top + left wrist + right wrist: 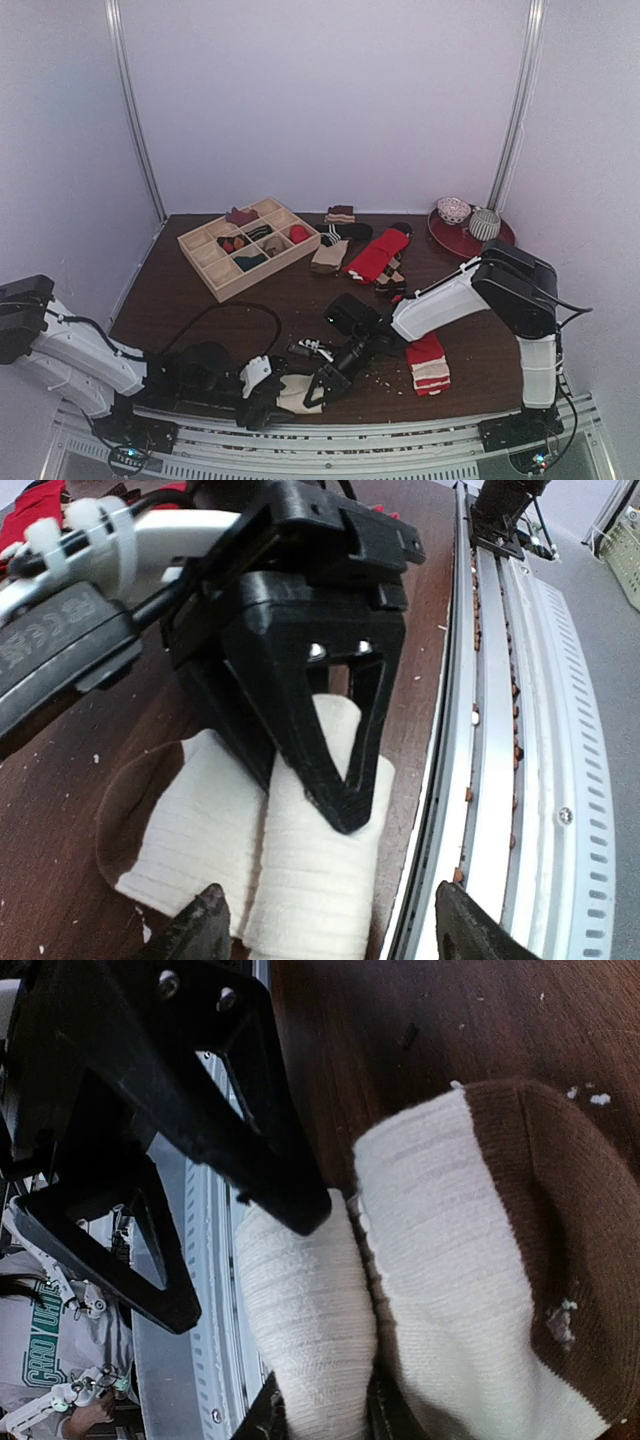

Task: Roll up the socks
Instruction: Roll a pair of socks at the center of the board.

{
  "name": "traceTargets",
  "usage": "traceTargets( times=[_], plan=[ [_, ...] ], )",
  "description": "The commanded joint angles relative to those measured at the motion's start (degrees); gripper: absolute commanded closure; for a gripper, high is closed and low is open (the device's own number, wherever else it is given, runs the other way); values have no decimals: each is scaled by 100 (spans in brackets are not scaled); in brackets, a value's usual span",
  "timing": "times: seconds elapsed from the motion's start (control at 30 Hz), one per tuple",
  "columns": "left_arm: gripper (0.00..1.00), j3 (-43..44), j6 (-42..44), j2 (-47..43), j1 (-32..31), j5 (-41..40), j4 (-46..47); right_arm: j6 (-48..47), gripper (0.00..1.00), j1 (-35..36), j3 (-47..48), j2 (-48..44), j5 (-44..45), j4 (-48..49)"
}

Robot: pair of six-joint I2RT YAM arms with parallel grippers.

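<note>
Left claw [335, 925] stands open, its two tips well apart on either side of the cream sock [200, 830]. This sock lies partly rolled on the dark surface [200, 290], close to the metal rail [500, 730] at the near edge. The right claw [325, 1415] is pinched onto a cream fold of that sock, with the brown band [560, 1240] just beside the fold. The red sock [428, 362] with the white-striped end lies folded further right, apart from both claws. Far back are a wooden divider tray [198, 266] and a heap of other socks [375, 255].
</note>
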Motion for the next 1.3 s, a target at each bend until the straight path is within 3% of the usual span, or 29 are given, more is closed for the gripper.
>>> traceTargets(
  times=[0.0, 0.2, 0.37, 0.43, 0.53, 0.7, 0.83, 0.93, 1.03, 1.17, 1.27],
  plan=[
    [31, 264, 366, 326, -70, 230, 463, -1, 80, -86, -204, 525, 940, -1242],
    [52, 397, 302, 791, -78, 454, 462, 35, 80, -100, -179, 575, 882, -1189],
    [60, 307, 63, 942, -76, 416, 437, -6, 80, -115, -164, 619, 867, -1212],
    [58, 251, -16, 914, -79, 366, 388, -23, 80, -122, -161, 639, 867, -1228],
    [46, 79, -149, 828, -79, 197, 396, -17, 80, -131, -159, 662, 867, -1221],
    [50, 38, -178, 909, -79, 228, 444, 16, 80, -136, -128, 659, 859, -1195],
    [62, 118, -155, 1065, -79, 199, 486, 44, 80, -138, -124, 677, 863, -1177],
    [77, 183, -153, 1120, -79, 206, 526, 50, 80, -136, -117, 685, 860, -1186],
    [100, 278, -286, 1235, -77, 94, 328, 45, 79, -139, -121, 603, 882, -1128],
    [100, 572, -725, 1554, -20, -133, -471, -97, 66, -137, -163, 147, 1135, -906],
    [100, 714, -1145, 1939, 84, 150, -871, -312, 61, -156, -280, -469, 1523, -627]
  ],
)
